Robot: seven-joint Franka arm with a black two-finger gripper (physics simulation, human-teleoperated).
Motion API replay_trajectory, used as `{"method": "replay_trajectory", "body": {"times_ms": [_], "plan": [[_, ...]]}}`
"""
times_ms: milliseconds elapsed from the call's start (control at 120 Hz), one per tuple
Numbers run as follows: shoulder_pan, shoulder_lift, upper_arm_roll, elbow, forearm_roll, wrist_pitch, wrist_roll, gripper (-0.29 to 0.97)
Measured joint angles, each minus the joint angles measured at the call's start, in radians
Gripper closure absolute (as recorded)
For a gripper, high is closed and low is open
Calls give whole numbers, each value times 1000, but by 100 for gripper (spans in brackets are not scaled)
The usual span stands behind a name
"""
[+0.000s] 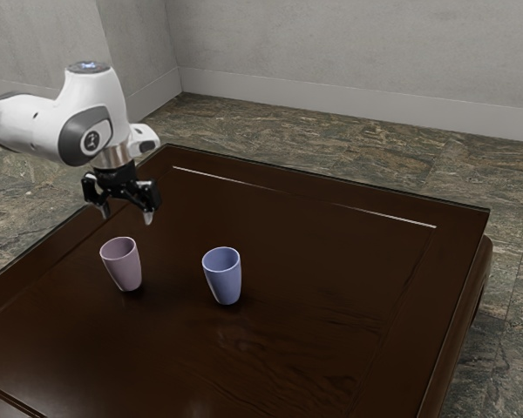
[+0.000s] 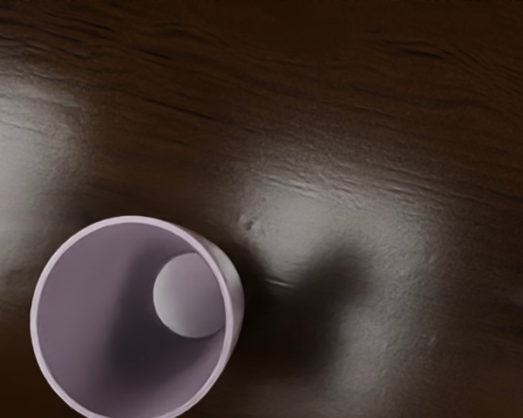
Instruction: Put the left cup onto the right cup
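The mauve cup (image 1: 121,264) stands upright with its mouth up on the dark wooden table (image 1: 331,287), close to the table's edge at the exterior view's left and about halfway along that edge. Nothing touches it. In the wrist view the same cup (image 2: 87,331) is seen from above, with its pale rim round and its flat bottom visible inside. It holds nothing.

The blue cup (image 1: 222,275) stands upright beside it toward the exterior view's right, farther in from that edge. A strip of bare wood lies between the two cups, so they are near each other but not touching.

The gripper (image 1: 126,214) hangs above the mauve cup with its black fingers spread wide and pointing down. The claw is released and nothing is between the fingers. The tips are clear of the cup's rim. They seem to sit slightly toward the table's far edge rather than straight over the cup's mouth, though the side angle makes this hard to judge.

The white arm (image 1: 61,122) comes in from the exterior view's upper left. The table has a raised lip around its top. It stands on a marbled stone floor (image 1: 331,144), with a grey wall (image 1: 349,43) behind it.
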Motion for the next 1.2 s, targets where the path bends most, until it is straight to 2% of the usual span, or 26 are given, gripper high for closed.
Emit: {"method": "replay_trajectory", "body": {"times_ms": [292,683,1200], "plan": [[63,38,0,5,-3,54,33,0],[61,69,0,-4,-46,92,74,0],[62,112,-6,-40,-70,154,95,0]]}}
